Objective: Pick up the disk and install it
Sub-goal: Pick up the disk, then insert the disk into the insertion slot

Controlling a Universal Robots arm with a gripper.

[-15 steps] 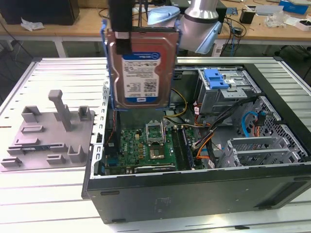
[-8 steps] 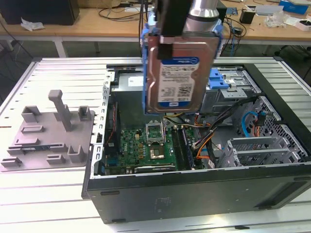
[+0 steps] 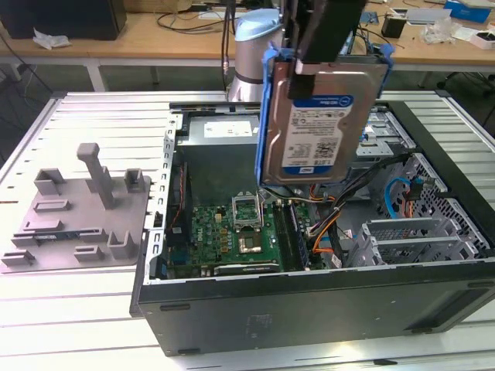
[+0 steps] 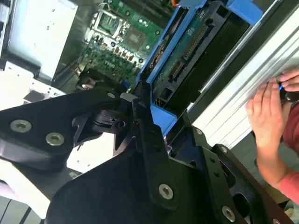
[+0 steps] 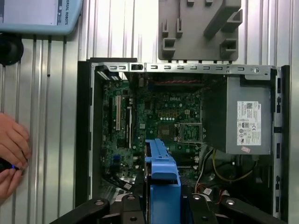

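Gripper (image 3: 321, 58) tight around one disk (image 3: 321, 127), upright above one open computer case (image 3: 309, 309), beside one grey fixture plate (image 3: 77, 212).

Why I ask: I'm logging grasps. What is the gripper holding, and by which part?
The gripper holds the disk, a hard drive in a blue carrier, clamped by its upper end, hanging roughly upright over the open computer case.
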